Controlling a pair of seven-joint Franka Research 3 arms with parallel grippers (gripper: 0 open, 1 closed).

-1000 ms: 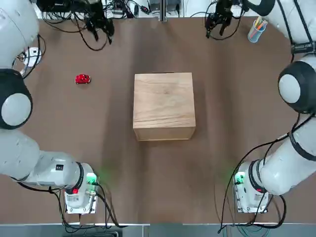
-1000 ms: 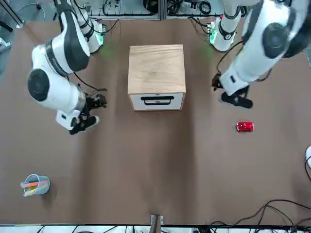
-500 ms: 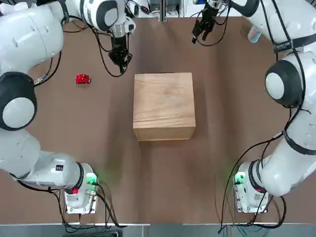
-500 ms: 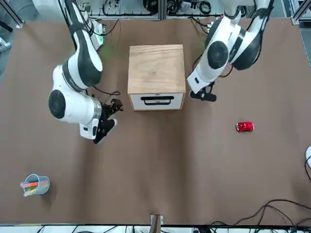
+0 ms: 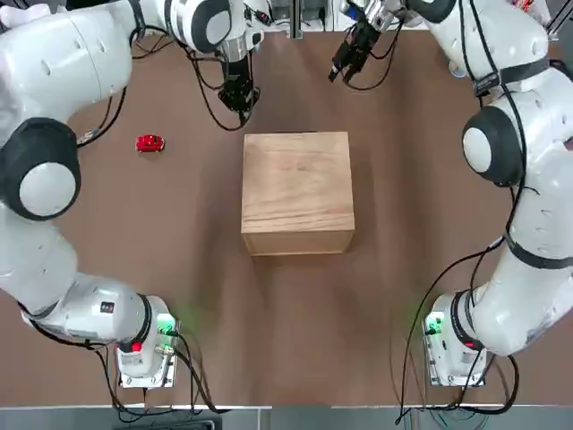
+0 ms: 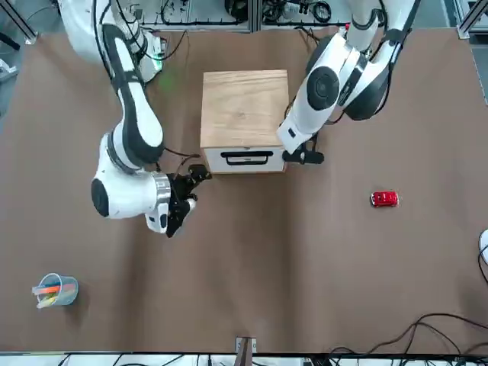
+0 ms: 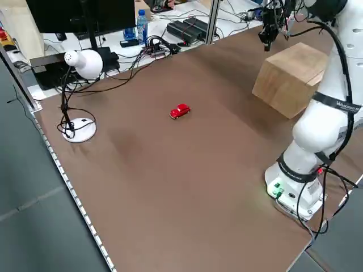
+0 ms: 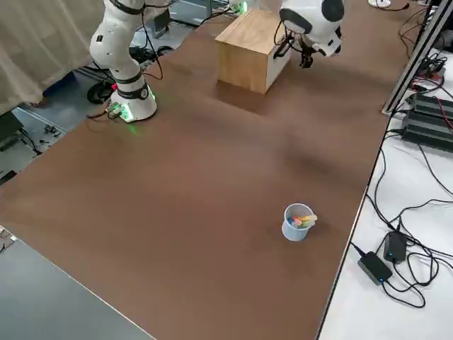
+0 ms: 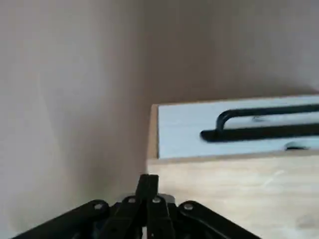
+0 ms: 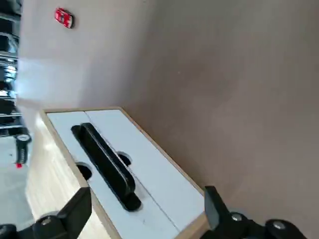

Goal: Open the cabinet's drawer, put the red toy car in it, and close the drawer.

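The left gripper [image 6: 313, 158], fingers closed and empty, flanks the shut drawer [image 6: 245, 158]; the right gripper [image 6: 183, 200], fingers spread and empty, faces the drawer's handle [image 10: 105, 164], evidently for pulling.

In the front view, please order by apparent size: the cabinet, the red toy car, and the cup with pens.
1. The cabinet, by far the largest.
2. The cup with pens, much smaller.
3. The red toy car, smallest, well under half the size of the cup.

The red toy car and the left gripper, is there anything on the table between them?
Nothing: in the front view, bare brown table runs from the left gripper, by the cabinet's front corner, to the red toy car. The top view agrees.
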